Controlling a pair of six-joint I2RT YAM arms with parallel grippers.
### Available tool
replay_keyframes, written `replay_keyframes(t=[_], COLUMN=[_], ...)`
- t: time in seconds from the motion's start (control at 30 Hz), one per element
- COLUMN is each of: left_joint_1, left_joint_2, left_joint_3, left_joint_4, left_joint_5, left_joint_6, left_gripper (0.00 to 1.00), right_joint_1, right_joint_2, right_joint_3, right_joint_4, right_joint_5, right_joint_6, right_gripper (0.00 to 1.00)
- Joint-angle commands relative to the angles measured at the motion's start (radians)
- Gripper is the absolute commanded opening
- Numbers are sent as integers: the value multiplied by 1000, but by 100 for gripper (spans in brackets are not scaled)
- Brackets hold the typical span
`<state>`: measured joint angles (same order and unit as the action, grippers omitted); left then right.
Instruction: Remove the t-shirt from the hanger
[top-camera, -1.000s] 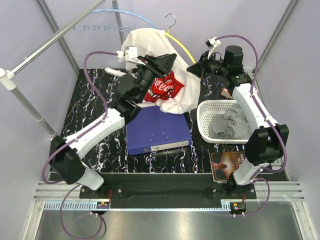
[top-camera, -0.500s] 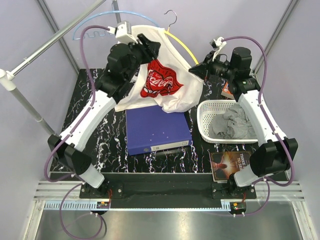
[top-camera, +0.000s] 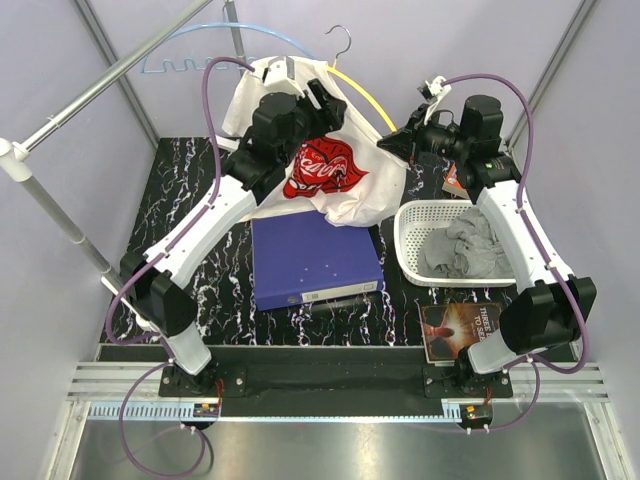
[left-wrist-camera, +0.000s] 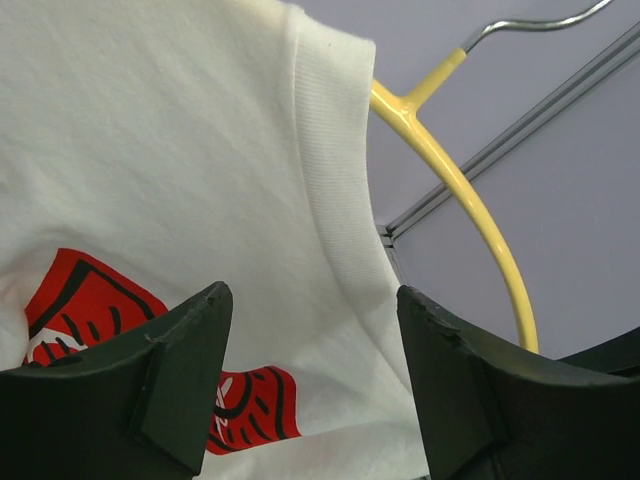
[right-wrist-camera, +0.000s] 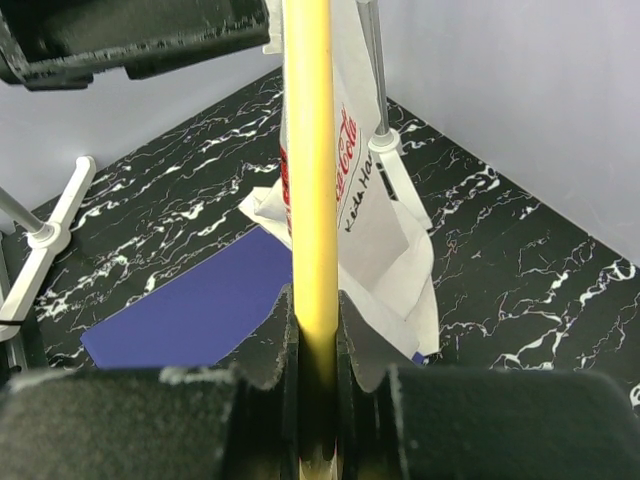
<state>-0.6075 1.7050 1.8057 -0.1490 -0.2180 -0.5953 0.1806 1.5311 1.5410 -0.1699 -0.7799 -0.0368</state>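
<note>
The white t-shirt (top-camera: 345, 195) with a red logo hangs over the left half of the yellow hanger (top-camera: 364, 93); the hanger's right arm is bare. My left gripper (top-camera: 316, 101) is up at the shirt's collar, open. In the left wrist view the left gripper (left-wrist-camera: 315, 305) has its jaws standing wide, with the t-shirt (left-wrist-camera: 180, 150) behind the gap and not pinched. The hanger (left-wrist-camera: 470, 190) runs past the right finger. My right gripper (top-camera: 393, 140) holds the hanger's bare end. In the right wrist view this gripper (right-wrist-camera: 312, 335) is shut on the hanger (right-wrist-camera: 308, 150).
A blue binder (top-camera: 315, 258) lies flat under the shirt. A white basket (top-camera: 408, 245) with grey cloth (top-camera: 460, 250) stands at the right, and a dark book (top-camera: 462, 330) lies in front of it. A clothes rail (top-camera: 100, 75) and a blue hanger (top-camera: 230, 28) are at the back left.
My left arm has come down a little and its jaws have widened. The shirt now hangs more spread out. The right gripper has kept its hold.
</note>
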Motion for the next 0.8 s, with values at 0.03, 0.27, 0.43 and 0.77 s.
replay_keyframes(t=[0.03,0.27,0.43,0.77], left_joint_1=[5,11,12,-66], left_joint_2=[-33,41,93,47], left_joint_3=[15,142,219,187], left_joint_4=[94,26,9,58], left_joint_5=[-43,-98,-119,-131], left_joint_6=[-24,-52,-35,153], left_gripper=[77,61,51,0], right_joint_1=[2,2,3,5], right_joint_2=[-65,-83,-92,-43], right_joint_3=[16,15,13,62], right_joint_4=[73,72,47,-5], right_joint_5=[-38,-62,-64,-21], right_joint_6=[-21,-15,-35,-45], right_gripper=[0,0,0,0])
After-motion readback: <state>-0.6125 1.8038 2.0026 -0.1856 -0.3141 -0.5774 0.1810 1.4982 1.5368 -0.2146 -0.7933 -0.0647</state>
